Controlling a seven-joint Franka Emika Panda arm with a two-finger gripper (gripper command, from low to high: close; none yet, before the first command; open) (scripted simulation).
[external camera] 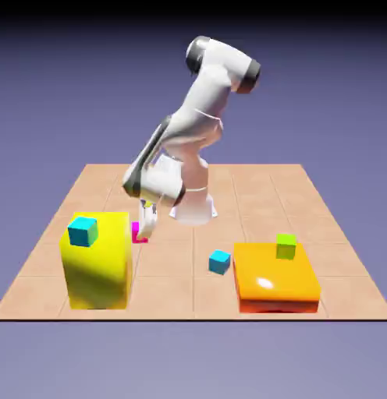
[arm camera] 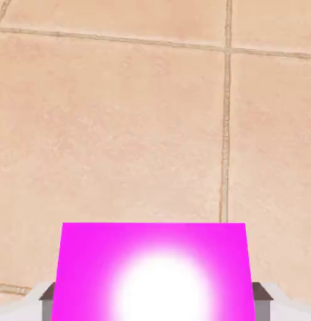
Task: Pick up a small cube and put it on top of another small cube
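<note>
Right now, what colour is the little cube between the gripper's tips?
Bright magenta cube, clearest in the hand view.

Even bright rendered light, both views staying sharp. Glare is blowing out white on the magenta cube [arm camera: 155,276] in hand view; orange block [external camera: 276,274] is showing a specular spot.

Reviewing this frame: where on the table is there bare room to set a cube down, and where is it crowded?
Bare tile lies between the yellow block and the orange block, apart from one cyan cube, and along the table's far right. It is crowded beside the yellow block, where the gripper is down at the magenta cube.
</note>
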